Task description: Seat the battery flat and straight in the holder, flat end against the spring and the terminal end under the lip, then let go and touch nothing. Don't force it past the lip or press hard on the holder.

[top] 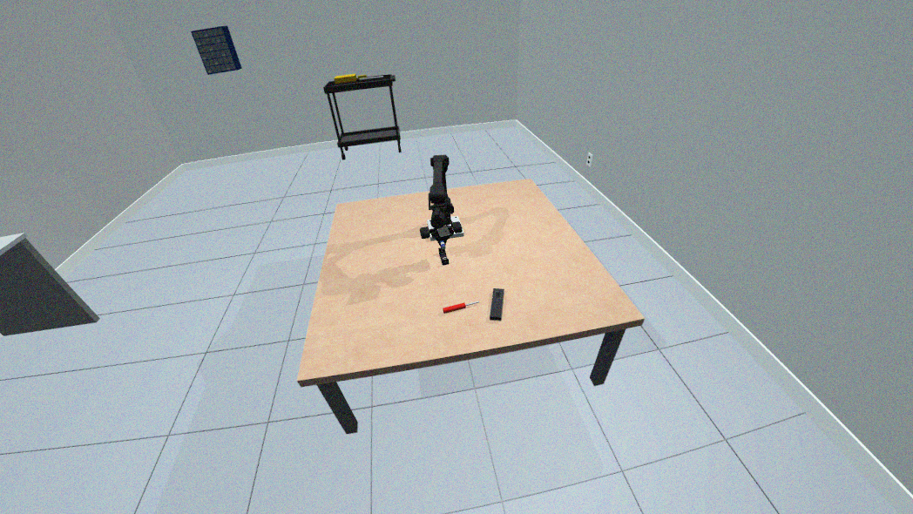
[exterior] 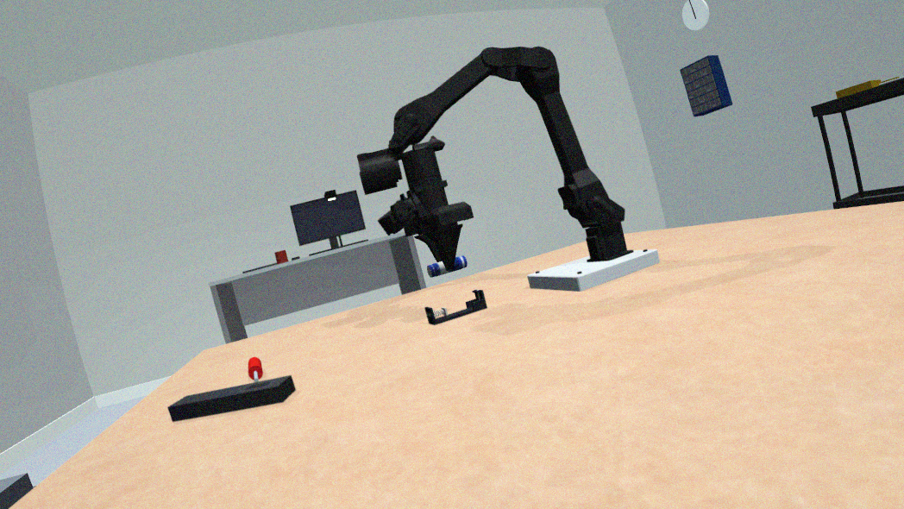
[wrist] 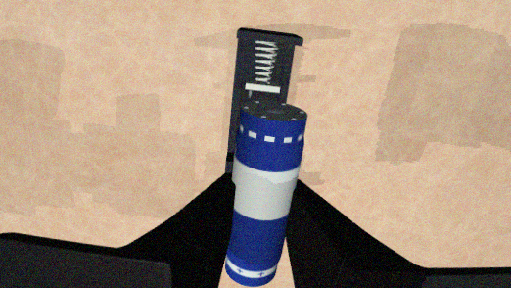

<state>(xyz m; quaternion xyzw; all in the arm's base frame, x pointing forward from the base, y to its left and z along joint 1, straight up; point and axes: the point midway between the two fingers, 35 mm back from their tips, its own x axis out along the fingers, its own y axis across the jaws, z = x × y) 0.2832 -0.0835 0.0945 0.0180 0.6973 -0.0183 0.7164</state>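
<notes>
A blue battery point(exterior: 436, 269) point(wrist: 266, 193) with a white band is held in my gripper point(exterior: 450, 267) point(wrist: 260, 187), which is shut on its middle. In the wrist view its flat dark end points up toward the spring and its plus-marked end points down. The black holder point(top: 443, 257) point(exterior: 456, 315) point(wrist: 240, 73) lies on the table. In the exterior view the battery hangs above the holder without touching it. In the wrist view the spring with its white plate shows beyond the flat end; the battery and fingers hide the holder's lip end.
A red screwdriver point(top: 454, 307) point(exterior: 254, 367) and a black oblong block point(top: 497, 304) point(exterior: 230, 399) lie on the wooden table point(top: 383, 338) point(exterior: 569, 411), toward its edge away from the arm. The arm's white base point(exterior: 588, 272) stands behind the holder.
</notes>
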